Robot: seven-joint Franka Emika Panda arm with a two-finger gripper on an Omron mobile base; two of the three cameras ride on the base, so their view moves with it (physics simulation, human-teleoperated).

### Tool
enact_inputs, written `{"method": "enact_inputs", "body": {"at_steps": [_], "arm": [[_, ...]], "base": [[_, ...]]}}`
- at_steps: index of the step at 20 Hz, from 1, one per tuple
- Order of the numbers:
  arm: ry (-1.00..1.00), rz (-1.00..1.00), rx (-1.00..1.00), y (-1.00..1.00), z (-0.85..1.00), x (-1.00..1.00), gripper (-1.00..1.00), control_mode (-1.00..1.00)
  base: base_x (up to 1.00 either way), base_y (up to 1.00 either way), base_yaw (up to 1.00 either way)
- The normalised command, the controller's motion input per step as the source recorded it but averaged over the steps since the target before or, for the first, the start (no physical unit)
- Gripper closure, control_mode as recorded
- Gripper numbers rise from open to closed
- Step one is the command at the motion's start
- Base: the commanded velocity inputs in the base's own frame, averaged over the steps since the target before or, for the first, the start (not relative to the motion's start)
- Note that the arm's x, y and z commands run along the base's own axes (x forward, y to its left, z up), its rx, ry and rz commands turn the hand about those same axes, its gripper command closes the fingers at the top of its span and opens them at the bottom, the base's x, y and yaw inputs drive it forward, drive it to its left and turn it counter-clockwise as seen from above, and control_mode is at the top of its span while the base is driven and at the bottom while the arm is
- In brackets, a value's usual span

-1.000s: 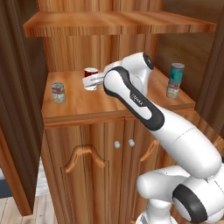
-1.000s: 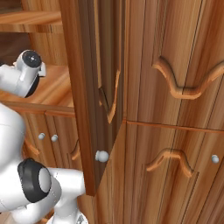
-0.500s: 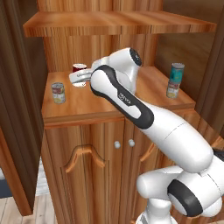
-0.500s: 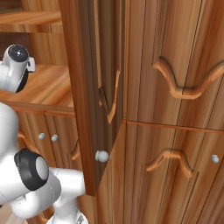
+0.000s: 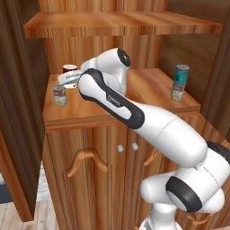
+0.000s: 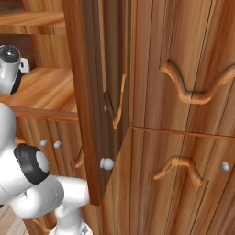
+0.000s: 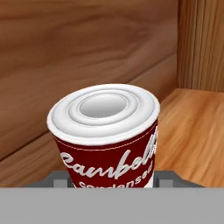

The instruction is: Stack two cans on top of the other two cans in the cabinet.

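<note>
Gripper (image 5: 67, 79), upper left of the left base view, jaws clamped on the red-and-white can (image 7: 105, 140) above the cabinet (image 5: 148, 87) shelf.

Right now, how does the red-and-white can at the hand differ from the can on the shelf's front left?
The red-and-white can sits between the fingers of the hand, apparently raised above the shelf; the front-left can stands free on it. The held can's label is dark red with white script; the front-left can's is red, white and yellow. Both are small upright cylinders.
</note>
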Motion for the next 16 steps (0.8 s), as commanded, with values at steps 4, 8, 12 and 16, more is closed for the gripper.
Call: {"method": "enact_inputs", "body": {"at_steps": [4, 8, 12, 16], "arm": [[0.0, 0.0, -0.04, 0.21, 0.03, 0.09, 1.0, -1.0], [0.0, 0.0, -0.02, 0.19, 0.01, 0.09, 1.0, -1.0], [-0.01, 0.0, -0.01, 0.17, -0.01, 0.07, 1.0, -1.0], [-0.02, 0.0, -0.01, 0.02, -0.08, 0.07, 1.0, -1.0]], "base": [[0.0, 0.0, 0.0], [0.0, 0.0, 0.0], [0.0, 0.0, 0.0], [0.0, 0.0, 0.0]]}}
